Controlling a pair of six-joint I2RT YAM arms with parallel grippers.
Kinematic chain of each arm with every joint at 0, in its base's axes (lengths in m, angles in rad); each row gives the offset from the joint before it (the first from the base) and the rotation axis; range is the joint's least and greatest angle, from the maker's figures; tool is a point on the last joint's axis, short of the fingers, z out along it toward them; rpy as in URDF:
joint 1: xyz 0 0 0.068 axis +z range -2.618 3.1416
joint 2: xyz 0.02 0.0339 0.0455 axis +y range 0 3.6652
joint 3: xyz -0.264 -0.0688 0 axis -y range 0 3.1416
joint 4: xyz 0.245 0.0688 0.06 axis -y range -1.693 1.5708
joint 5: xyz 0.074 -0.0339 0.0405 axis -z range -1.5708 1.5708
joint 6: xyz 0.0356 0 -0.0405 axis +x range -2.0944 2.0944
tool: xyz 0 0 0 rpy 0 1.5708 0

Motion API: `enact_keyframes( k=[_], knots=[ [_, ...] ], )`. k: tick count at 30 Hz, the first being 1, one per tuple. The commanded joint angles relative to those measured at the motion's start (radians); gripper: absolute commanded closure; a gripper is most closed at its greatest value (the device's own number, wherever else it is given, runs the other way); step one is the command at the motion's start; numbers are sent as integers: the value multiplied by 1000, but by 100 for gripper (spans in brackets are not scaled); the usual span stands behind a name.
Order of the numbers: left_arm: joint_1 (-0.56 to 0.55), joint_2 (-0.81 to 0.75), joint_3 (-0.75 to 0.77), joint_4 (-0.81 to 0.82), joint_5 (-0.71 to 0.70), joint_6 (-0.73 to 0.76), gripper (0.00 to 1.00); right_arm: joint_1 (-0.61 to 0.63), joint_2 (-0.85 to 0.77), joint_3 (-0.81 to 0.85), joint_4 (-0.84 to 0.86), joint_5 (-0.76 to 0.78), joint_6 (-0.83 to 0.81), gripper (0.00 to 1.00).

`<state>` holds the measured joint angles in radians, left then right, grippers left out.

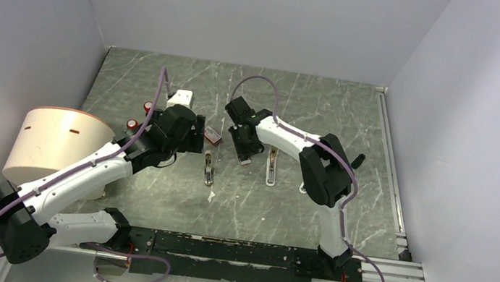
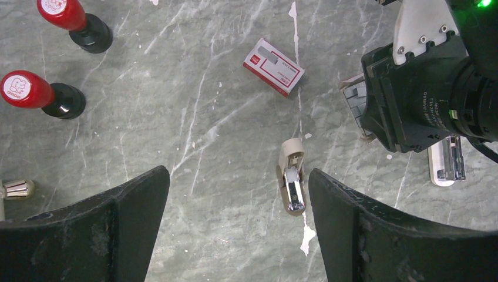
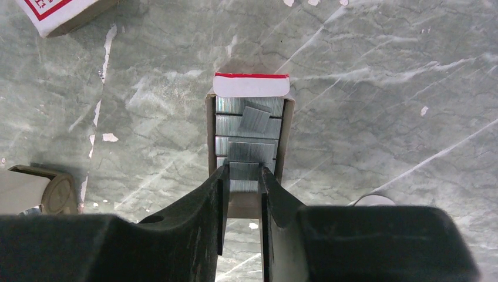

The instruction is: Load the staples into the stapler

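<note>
**Right gripper (image 3: 242, 176) pinches dark-grey ribbed metal staples (image 3: 249, 120) in open brown cardboard tray (image 3: 251, 86)**

The tray, with a red-and-white flap at its end, is packed with rows of strips, a few loose on top. The narrowed fingers clamp one strip. The stubby beige stapler (image 2: 292, 182) lies open near the tray. The left gripper (image 2: 238, 229) hangs over it, spread wide and empty.
</note>
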<state>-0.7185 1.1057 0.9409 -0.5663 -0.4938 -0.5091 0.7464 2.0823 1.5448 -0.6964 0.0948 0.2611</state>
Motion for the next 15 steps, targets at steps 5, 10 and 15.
enact_keyframes(
  k=[5,10,15],
  knots=[
    [4,-3,4,17,-19,0,8,5,-50,9,12,18,-8,74],
    [5,-6,2,19,-16,-1,8,10,-111,-12,3,21,-8,74],
    [4,-10,2,20,-12,-2,8,26,-157,-50,-3,16,-7,74]
  ],
)
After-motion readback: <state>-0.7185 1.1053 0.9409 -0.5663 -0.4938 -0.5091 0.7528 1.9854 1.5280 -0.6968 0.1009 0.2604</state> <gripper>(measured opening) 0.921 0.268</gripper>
